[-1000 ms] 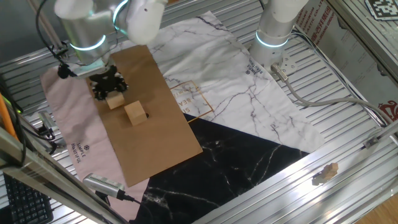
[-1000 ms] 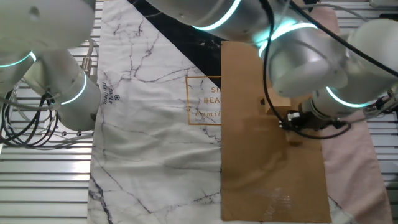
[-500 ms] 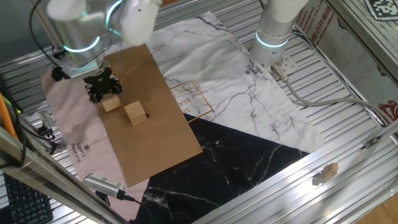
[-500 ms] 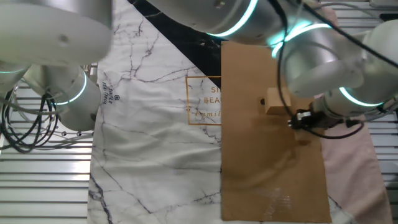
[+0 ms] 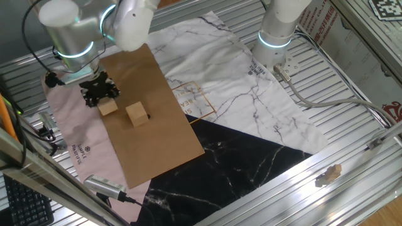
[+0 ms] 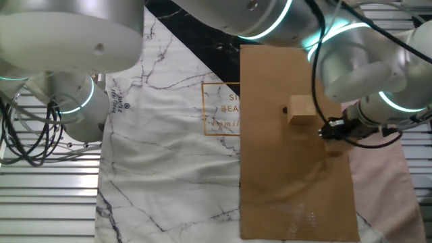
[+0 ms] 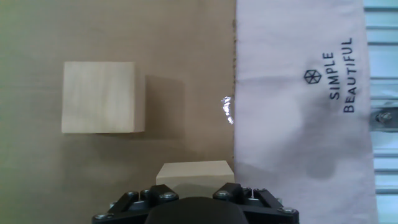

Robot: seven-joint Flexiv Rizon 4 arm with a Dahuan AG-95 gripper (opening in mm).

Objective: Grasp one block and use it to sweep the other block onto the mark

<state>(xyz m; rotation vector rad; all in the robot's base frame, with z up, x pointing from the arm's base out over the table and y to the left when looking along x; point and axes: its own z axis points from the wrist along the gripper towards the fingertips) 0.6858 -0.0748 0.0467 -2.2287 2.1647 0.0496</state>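
Note:
Two pale wooden blocks are over the brown paper sheet (image 5: 160, 141). The free block (image 5: 136, 114) (image 6: 300, 110) (image 7: 102, 97) rests on the sheet. The mark (image 6: 285, 110) is a small black dot right against that block's side, also showing as a dark spot (image 5: 149, 116); the hand view does not show it. My gripper (image 5: 103, 98) (image 6: 333, 131) (image 7: 194, 191) is shut on the other block (image 5: 108, 107) (image 7: 194, 172), near the sheet's edge by the pink cloth (image 7: 298, 137), a short gap from the free block. In the other fixed view my arm hides most of the held block.
A white marble cloth (image 5: 232, 81) with an orange lettered square outline (image 5: 193, 100) lies beside the sheet, and a black marble cloth (image 5: 239, 169) in front. A second arm's base (image 5: 276, 31) stands at the back. A metal tool (image 5: 103, 185) lies at the front left.
My gripper has carried its block away from the free block, toward the pink cloth, which widens the gap. The free block and the mark have not moved.

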